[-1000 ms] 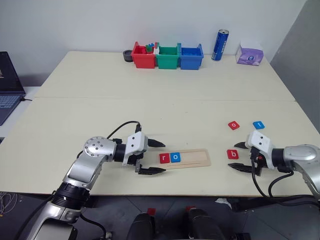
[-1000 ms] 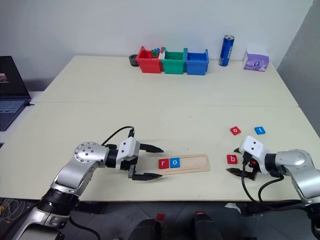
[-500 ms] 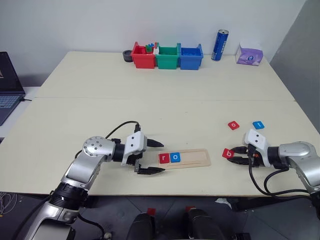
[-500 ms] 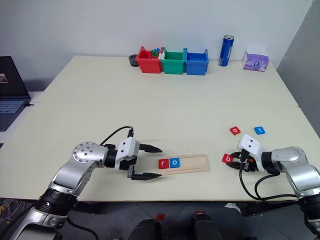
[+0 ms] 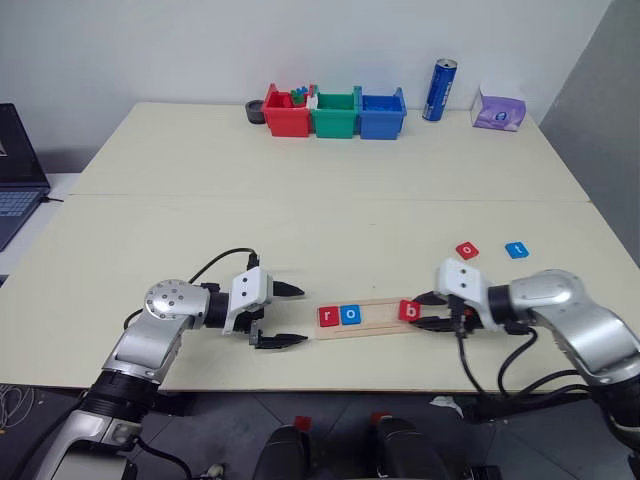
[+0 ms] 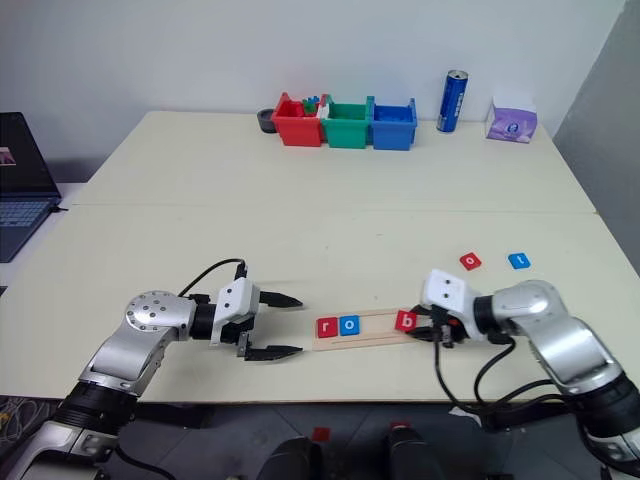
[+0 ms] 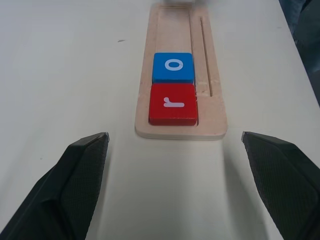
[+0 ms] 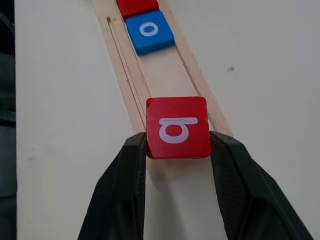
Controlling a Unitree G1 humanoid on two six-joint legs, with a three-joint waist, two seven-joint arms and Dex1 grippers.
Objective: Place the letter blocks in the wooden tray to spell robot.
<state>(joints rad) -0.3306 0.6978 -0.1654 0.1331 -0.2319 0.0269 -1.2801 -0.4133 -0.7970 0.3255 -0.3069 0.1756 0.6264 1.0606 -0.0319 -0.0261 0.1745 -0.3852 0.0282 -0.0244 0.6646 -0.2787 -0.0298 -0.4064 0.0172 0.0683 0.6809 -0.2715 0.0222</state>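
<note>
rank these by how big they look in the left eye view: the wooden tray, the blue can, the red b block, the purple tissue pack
1. wooden tray, longest by far
2. blue can and purple tissue pack: about alike, and both stand far back, so unsure
3. red b block, smallest, gripped in the right gripper fingers over the tray's right end

r tile [image 5: 327, 316], o tile [image 5: 350, 314] in wooden tray [image 5: 381, 303] | bins [image 5: 335, 112] behind

Bright, even overhead light, soft shadows on the table [image 5: 330, 215], wrist-view foregrounds slightly blurred.
</note>
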